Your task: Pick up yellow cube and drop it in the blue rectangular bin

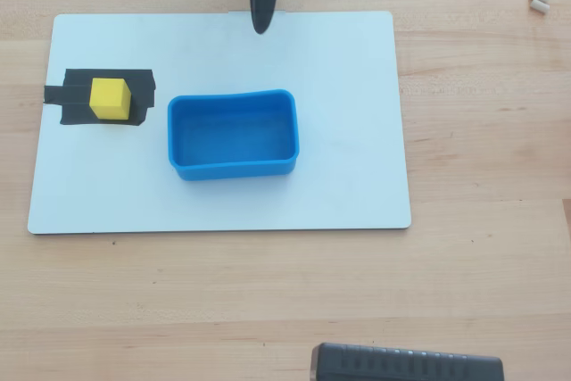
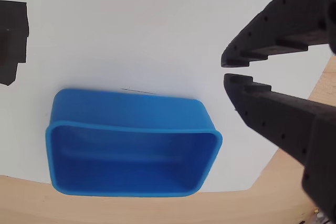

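Small bright yellow cube [image 1: 110, 98] with sharp edges, sitting on a flat black tape patch [image 1: 143, 86] at the left of the white board [image 1: 357, 60] on the wooden surface [image 1: 482, 131] in the overhead view, well apart from the empty shallow blue rectangular plastic bin [image 1: 234, 165]. Probably light and stiff, with smooth flat faces, so best taken across two opposite sides, near the middle height. Black two-finger tool [image 2: 227, 70] empty, tips almost closed with only a thin gap, far from the cube, so wider opening needed first.
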Tool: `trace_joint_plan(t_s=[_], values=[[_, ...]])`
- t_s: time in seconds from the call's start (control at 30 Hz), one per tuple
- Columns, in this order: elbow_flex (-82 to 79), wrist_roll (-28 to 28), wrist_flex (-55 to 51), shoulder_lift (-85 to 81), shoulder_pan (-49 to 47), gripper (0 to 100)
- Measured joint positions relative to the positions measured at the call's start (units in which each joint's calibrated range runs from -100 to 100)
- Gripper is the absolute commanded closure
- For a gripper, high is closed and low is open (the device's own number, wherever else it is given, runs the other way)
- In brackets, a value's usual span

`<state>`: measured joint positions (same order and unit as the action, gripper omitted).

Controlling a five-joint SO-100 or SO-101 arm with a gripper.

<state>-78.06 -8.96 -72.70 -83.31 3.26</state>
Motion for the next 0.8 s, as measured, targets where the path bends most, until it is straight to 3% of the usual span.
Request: trace_joint_plan(t_s=[0.43, 0.8], values=[[30.66, -6.74, -1.94, 34.35, 17.39, 100], [53.61, -10.01, -5.48, 58.23, 22.64, 100]])
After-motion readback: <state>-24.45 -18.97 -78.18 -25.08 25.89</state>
